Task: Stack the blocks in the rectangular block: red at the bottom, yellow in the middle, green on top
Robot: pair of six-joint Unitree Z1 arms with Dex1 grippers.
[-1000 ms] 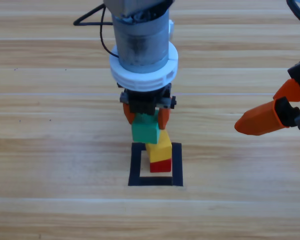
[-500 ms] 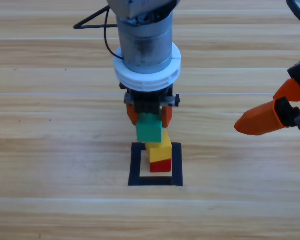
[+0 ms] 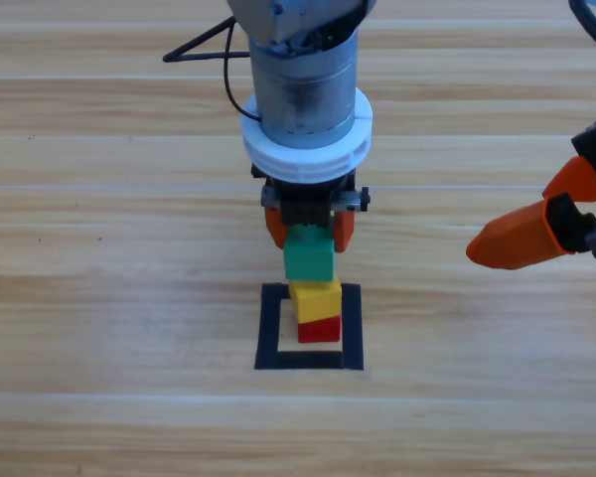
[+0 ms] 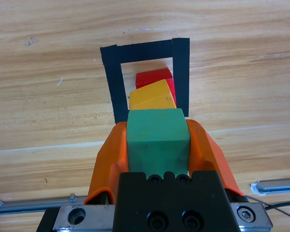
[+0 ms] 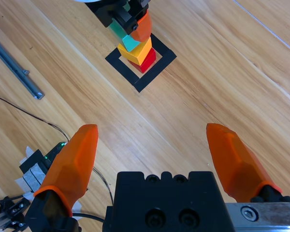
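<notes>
1. Green cube (image 3: pixel 309 258) sits clamped in the left pincer (image 3: pixel 308 231), hanging just above the yellow cube (image 3: pixel 316 297), which rests on the red cube (image 3: pixel 319 329) inside the tape square (image 3: pixel 270 328).
2. In the left wrist view the green cube (image 4: pixel 157 141) is squeezed between both orange fingers (image 4: pixel 111 154), with yellow (image 4: pixel 152 96) and red (image 4: pixel 157 77) showing beyond it.
3. Judged from these views, green is not yet seated; the yellow cube looks slightly twisted on red.
4. Doing it well likely means centring green over yellow, lowering straight, and letting go only once the faces meet, since a sideways nudge could topple the pair.
5. Right pincer (image 3: pixel 536 234) waits at the bench's right edge, fingers spread and empty.
</notes>
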